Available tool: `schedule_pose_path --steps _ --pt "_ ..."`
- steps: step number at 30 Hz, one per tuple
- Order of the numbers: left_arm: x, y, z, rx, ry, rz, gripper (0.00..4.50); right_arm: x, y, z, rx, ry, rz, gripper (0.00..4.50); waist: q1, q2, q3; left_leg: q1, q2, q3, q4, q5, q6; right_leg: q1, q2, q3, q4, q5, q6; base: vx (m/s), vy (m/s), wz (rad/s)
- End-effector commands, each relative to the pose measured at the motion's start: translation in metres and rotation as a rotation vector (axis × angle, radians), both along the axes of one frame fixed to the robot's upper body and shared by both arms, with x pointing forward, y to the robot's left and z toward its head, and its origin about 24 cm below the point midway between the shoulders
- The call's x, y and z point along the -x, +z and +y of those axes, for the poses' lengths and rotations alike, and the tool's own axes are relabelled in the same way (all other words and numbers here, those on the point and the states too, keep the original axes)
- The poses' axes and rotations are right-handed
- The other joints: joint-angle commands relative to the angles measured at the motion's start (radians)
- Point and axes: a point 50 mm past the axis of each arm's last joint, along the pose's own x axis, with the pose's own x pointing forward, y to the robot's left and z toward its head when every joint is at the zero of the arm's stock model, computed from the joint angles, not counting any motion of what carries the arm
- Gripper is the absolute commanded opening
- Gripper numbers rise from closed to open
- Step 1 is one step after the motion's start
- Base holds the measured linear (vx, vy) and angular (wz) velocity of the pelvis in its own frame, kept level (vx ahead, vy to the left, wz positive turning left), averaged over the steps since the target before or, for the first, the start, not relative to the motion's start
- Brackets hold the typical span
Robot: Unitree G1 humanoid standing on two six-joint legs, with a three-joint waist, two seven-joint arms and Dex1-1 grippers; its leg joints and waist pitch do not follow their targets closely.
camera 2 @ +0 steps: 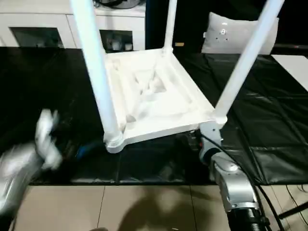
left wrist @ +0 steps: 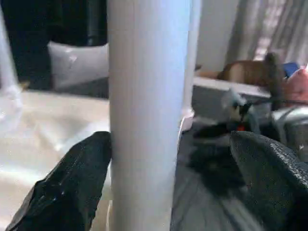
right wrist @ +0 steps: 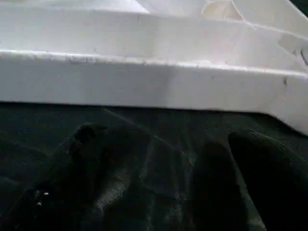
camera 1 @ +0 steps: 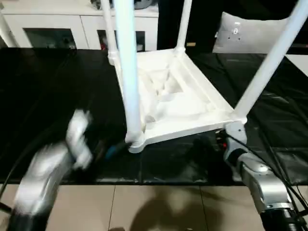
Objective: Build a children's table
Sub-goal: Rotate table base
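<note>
Tabletop (camera 1: 178, 101), white and ribbed, lies upside down on the black-covered surface (camera 1: 43, 96) with its four legs standing up from the corner sockets. The left pincer (left wrist: 168, 183) stands open around the near left leg (camera 1: 127, 72), one black finger (left wrist: 72, 183) at each side. The right pincer (right wrist: 163, 183) rests open on the black cover just before the tabletop's near edge, holding nothing; a white cabinet (camera 1: 53, 24) stands behind.

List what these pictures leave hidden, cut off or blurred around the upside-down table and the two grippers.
- Leg tops: the near left leg and near right leg run off the head views' top edge.
- Left gripper: in the head views its arm is a motion smear; the left wrist view shows the fingers open around the near left leg.
- Right gripper: dark against the black cover, outlines faint.
- Tabletop face: turned down, unseen.
</note>
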Motion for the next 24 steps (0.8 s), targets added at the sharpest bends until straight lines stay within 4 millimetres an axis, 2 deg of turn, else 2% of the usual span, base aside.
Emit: schedule_pose_path --steps 1,2,4,7,8,10,11,12,14,16,21,24 --pt "-0.002 -0.001 -0.009 -0.027 -0.036 0.006 4.4 -0.004 0.001 -0.001 0.013 -0.003 0.003 4.5 0.001 0.003 -0.056 -0.012 0.067 -0.024 -0.09 -0.091 0.009 0.056 -0.082 0.072 -0.07 -0.188 -0.192 0.0 0.0 0.0" --pt "-0.009 0.003 -0.019 -0.04 -0.052 -0.009 4.4 -0.007 0.002 0.001 0.018 0.006 -0.001 4.5 -0.001 0.003 -0.058 -0.01 0.067 -0.024 -0.088 -0.077 0.016 0.056 -0.081 0.071 -0.067 -0.161 -0.199 0.0 0.0 0.0" --pt "-0.011 0.005 -0.026 -0.042 -0.066 -0.016 4.4 -0.01 0.002 0.002 0.018 0.008 -0.003 4.5 -0.001 0.006 -0.059 -0.006 0.067 -0.022 -0.086 -0.076 0.02 0.053 -0.08 0.071 -0.067 -0.152 -0.211 0.0 0.0 0.0" --pt "-0.012 0.01 -0.04 -0.034 -0.117 -0.01 4.4 -0.018 0.002 0.003 0.014 -0.005 -0.013 4.5 0.0 0.005 -0.061 -0.008 0.067 -0.02 -0.084 -0.061 0.022 0.056 -0.082 0.071 -0.063 -0.125 -0.228 0.0 0.0 0.0" --pt "-0.009 0.01 -0.048 -0.03 -0.164 0.001 4.4 -0.024 0.003 0.003 0.004 -0.019 -0.025 4.5 0.001 0.005 -0.064 -0.007 0.068 -0.02 -0.082 -0.042 0.027 0.056 -0.083 0.07 -0.058 -0.097 -0.243 0.0 0.0 0.0" --pt "-0.007 0.01 -0.053 -0.028 -0.195 0.008 4.4 -0.027 0.004 0.003 0.0 -0.023 -0.031 4.5 0.002 0.005 -0.063 -0.008 0.069 -0.02 -0.082 -0.039 0.029 0.056 -0.083 0.07 -0.058 -0.092 -0.248 0.0 0.0 0.0" --pt "0.002 0.011 -0.061 -0.013 -0.28 0.036 4.4 -0.032 0.005 0.003 0.0 -0.02 -0.037 4.5 0.003 0.003 -0.065 -0.01 0.069 -0.019 -0.079 -0.019 0.037 0.058 -0.083 0.07 -0.053 -0.062 -0.255 0.0 0.0 0.0" --pt "0.006 0.012 -0.063 -0.006 -0.311 0.045 4.4 -0.034 0.005 0.003 0.004 -0.014 -0.036 4.5 0.0 0.002 -0.066 -0.015 0.069 -0.021 -0.079 -0.006 0.041 0.062 -0.083 0.068 -0.048 -0.047 -0.264 0.0 0.0 0.0" --pt "0.008 0.012 -0.065 -0.002 -0.331 0.051 4.4 -0.035 0.005 0.003 0.006 -0.009 -0.035 4.5 -0.005 0.0 -0.067 -0.017 0.065 -0.019 -0.076 0.008 0.055 0.061 -0.081 0.069 -0.05 -0.039 -0.264 0.0 0.0 0.0" --pt "0.018 0.017 -0.072 0.02 -0.403 0.063 4.4 -0.037 0.004 0.006 0.014 0.012 -0.033 4.5 -0.009 -0.009 -0.067 -0.019 0.066 -0.017 -0.075 0.005 0.067 0.062 -0.082 0.07 -0.05 -0.041 -0.267 0.0 0.0 0.0" --pt "0.034 0.03 -0.093 0.083 -0.52 0.071 4.4 -0.043 0.004 0.02 0.007 0.083 -0.041 4.5 -0.016 -0.005 -0.063 -0.021 0.066 -0.013 -0.073 -0.016 0.066 0.059 -0.08 0.069 -0.057 -0.111 -0.264 0.0 0.0 0.0" --pt "0.035 0.032 -0.104 0.097 -0.525 0.056 4.4 -0.045 0.004 0.029 0.005 0.107 -0.045 4.5 -0.016 -0.005 -0.061 -0.019 0.067 -0.012 -0.074 -0.02 0.064 0.057 -0.076 0.069 -0.061 -0.122 -0.259 0.0 0.0 0.0"
